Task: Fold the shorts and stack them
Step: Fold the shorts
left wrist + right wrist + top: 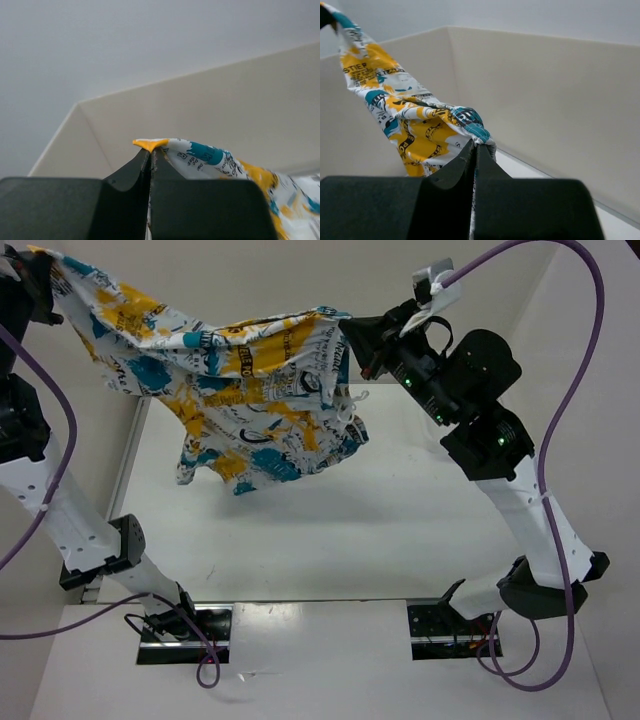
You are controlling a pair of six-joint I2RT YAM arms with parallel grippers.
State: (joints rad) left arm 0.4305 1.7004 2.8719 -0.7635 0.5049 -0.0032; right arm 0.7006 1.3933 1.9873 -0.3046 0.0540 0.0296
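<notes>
Shorts (pixel 250 390) hang stretched between the two grippers in the top external view, over the white table (pixel 420 540). The left gripper (pixel 47 282) holds one corner of the fabric at about 10 o'clock of the picture, and the right gripper (pixel 352 340) holds the other end at about 1 o'clock. The upper edge sags a little between them, and the loose part falls toward the centre, with a wrinkled lower edge; whether this edge touches the table I cannot tell. A purple cable (pixel 590 350) makes a big loop over the right arm at 2 o'clock. In the left wrist view the jaws of the left gripper (pixel 151 151) are pressed together on a thin fold of the shorts (pixel 210 156). A small orange tip of cloth comes out just above the fingertips at 12 o'clock, and the rest of the cloth goes away toward 4 o'clock. A beige wall (pixel 210 100) stands behind. In the right wrist view the jaws of the right gripper (pixel 474 146) pinch a bunched teal and white part of the shorts (pixel 415 127). From the fingertips the cloth rises as a taut band toward 10 o'clock, up to the corner of the picture
</notes>
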